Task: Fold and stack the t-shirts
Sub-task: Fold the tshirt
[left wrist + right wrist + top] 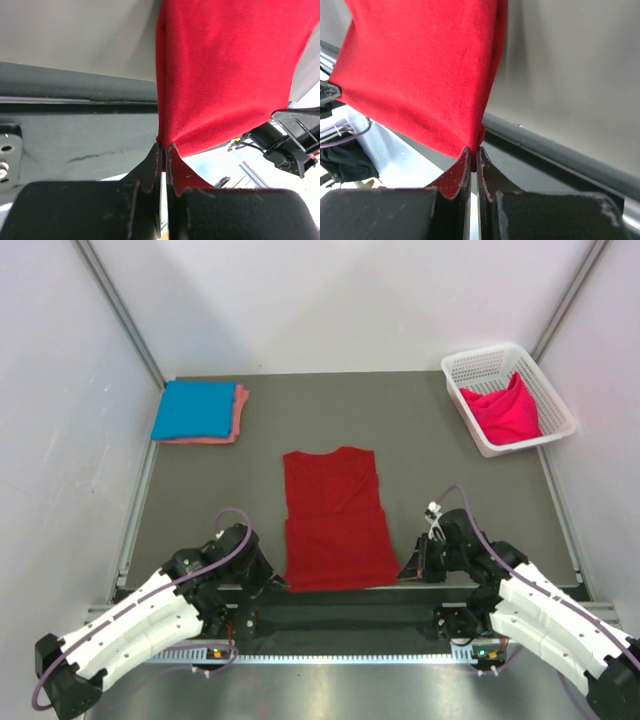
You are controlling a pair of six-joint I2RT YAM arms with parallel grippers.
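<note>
Both end effectors are pinched fully shut. Our left end effector [164,150] grips the near left corner of the large dark red cloth t-shirt [335,520], and our right end effector [473,152] has the near right corner. Holding both hem corners, we reckon, lets us lift that edge evenly for a fold. The shirt lies mid-counter [430,440], neckline away from us, sides apparently folded in, a long, faintly creased rectangle.

— What's covered?
— The salmon pink shirt [241,408] shows only an edge under the blue shirt [195,410]; the basket [478,368] wall hides part of the hot pink shirt [505,412].
— And the dark red shirt [225,75]?
— Both wrist views cut it off at the top; behind it, the grey table top shows clearly.
</note>
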